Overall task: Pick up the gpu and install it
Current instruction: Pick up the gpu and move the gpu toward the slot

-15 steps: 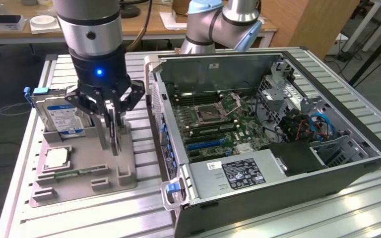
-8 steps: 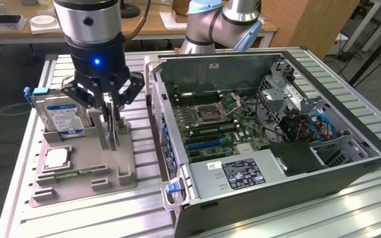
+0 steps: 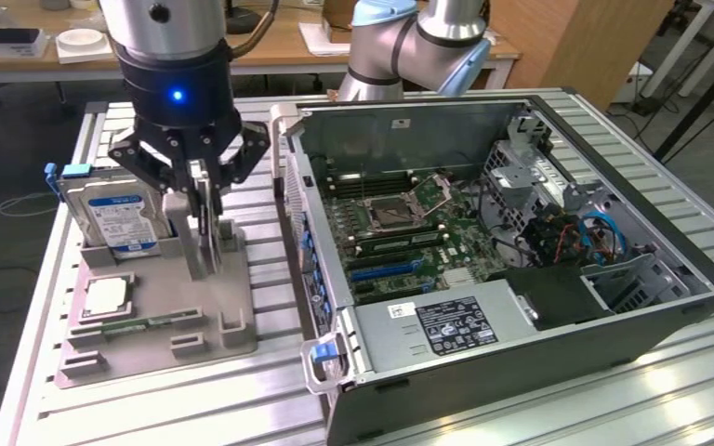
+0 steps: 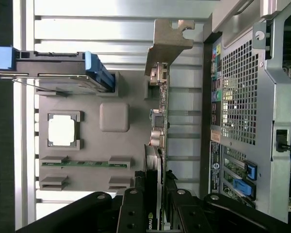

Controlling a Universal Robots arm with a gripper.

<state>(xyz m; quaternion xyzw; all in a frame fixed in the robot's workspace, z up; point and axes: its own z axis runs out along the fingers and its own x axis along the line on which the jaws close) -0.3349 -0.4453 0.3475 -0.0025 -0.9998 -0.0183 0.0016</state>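
The gpu (image 3: 213,240) stands on edge over the grey parts holder (image 3: 196,311), at the exterior view's left of the open computer case (image 3: 654,307). My gripper (image 3: 205,209) comes down from above and is shut on the card's upper part, one finger on each face. In the wrist view the gpu (image 4: 158,121) shows edge-on, its silver bracket (image 4: 169,36) at the far end, and my gripper (image 4: 154,189) clamps the near end. Whether its lower edge still rests in the holder I cannot tell.
On the holder (image 4: 114,145) are a silver hard drive (image 3: 115,218) with a blue-white label, a square processor (image 3: 105,295) and a narrow green memory stick (image 3: 146,324). Inside the case, the motherboard's blue slots (image 3: 389,271) face up. A second arm (image 3: 419,46) stands behind the case.
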